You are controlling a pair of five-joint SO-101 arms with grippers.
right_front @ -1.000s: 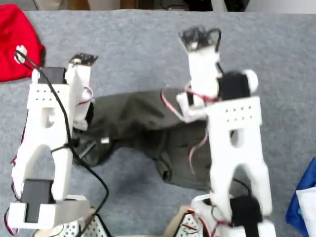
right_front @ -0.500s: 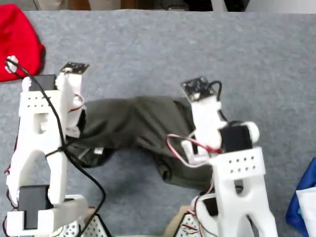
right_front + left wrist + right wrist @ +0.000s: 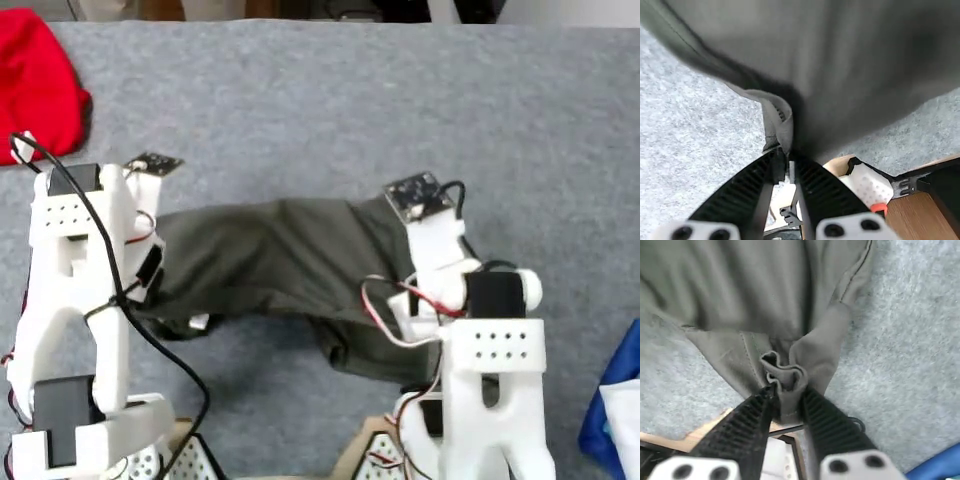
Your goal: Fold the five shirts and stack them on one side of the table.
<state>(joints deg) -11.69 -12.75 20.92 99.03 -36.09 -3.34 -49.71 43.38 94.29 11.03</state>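
desk (image 3: 300,110): fuzzy grey cover
olive shirt (image 3: 270,255): mid-desk, strung between both claws
left gripper (image 3: 788,165): clamped on its hem
right gripper (image 3: 785,395): pinching a fold
red shirt (image 3: 35,80): far-left corner
blue cloth (image 3: 628,355): right edge

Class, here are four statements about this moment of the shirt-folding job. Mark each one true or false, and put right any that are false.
1. The left gripper and the right gripper are each shut on the olive shirt. True.
2. The olive shirt lies neatly folded on a stack. False: it is stretched, bunched, between the two grippers.
3. A red shirt lies at a far corner of the table. True.
4. The red shirt lies under the olive one. False: they lie apart.
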